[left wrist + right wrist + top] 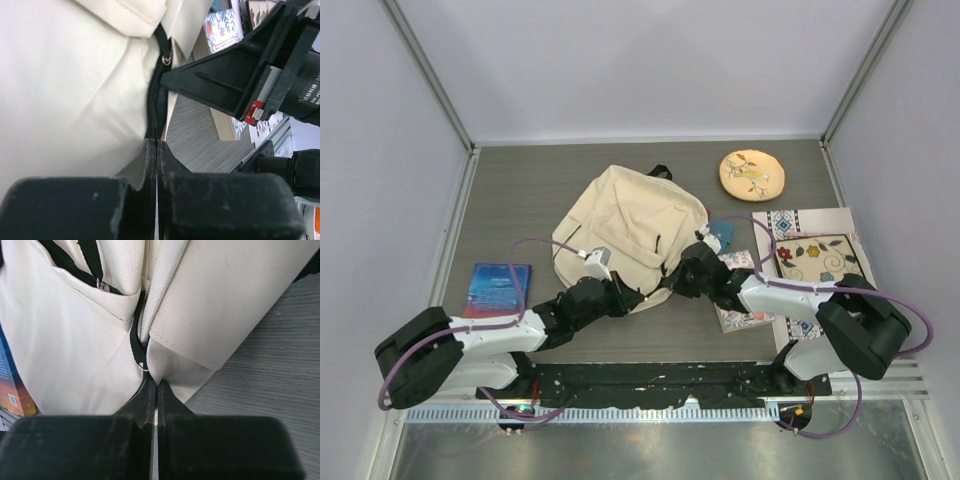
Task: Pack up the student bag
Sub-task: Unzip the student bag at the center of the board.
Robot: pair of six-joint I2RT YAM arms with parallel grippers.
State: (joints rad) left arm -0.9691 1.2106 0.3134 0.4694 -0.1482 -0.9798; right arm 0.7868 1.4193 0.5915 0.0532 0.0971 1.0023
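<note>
The student bag (625,225), a cream fabric backpack with black straps, lies in the middle of the table. My left gripper (632,296) is at its near edge, and my right gripper (672,280) meets it from the right. In the left wrist view the bag (75,75) fills the left side; my left gripper (157,143) is shut on its black zipper edge (156,100), with the right gripper's body (225,75) close above. In the right wrist view my right gripper (156,383) is shut on a fold of the bag (65,350) beside a black zipper pull (137,347).
A blue book (500,288) lies left of the bag. A patterned book (745,318) sits under my right arm. A floral mat (815,258) is at the right and a round tan embroidered disc (752,174) at the back right. Walls enclose the table.
</note>
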